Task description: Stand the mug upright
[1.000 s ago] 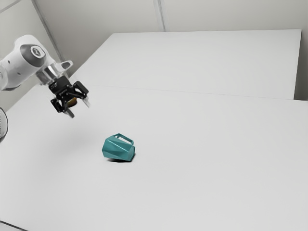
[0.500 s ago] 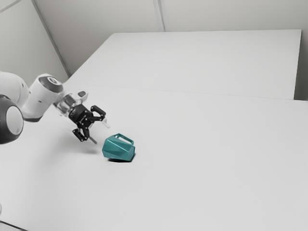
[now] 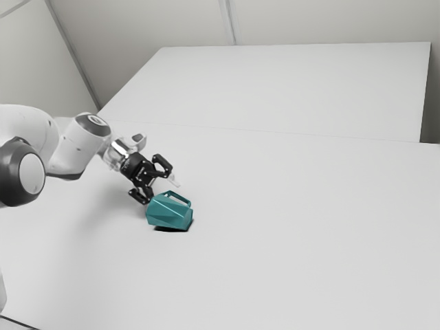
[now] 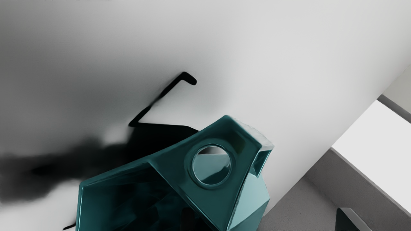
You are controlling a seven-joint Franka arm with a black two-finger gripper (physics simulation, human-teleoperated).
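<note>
The teal faceted mug (image 3: 168,213) lies on its side on the white table, its handle (image 3: 180,198) angled upward. Close by it on the exterior view's upper left, my gripper (image 3: 162,193) is open, one finger partly hidden near the mug. The other fingertip is above the handle in that view. In the wrist view, the mug (image 4: 170,183) is large and close, with a round ring on one face. A fingertip of the gripper (image 4: 269,219) is at the lower right, and a dark shape overlaps the mug. Whether they touch, I cannot tell.
The white table (image 3: 289,227) extends widely around the mug, with another white surface (image 3: 295,89) beyond it. Dark shadows (image 4: 160,138) fall beside the mug. A grey wall-like surface (image 4: 353,173) stands past the table edge in the wrist view.
My gripper has come down and toward the exterior view's right, from well away to close beside the mug. The mug keeps its place and its lying pose.
</note>
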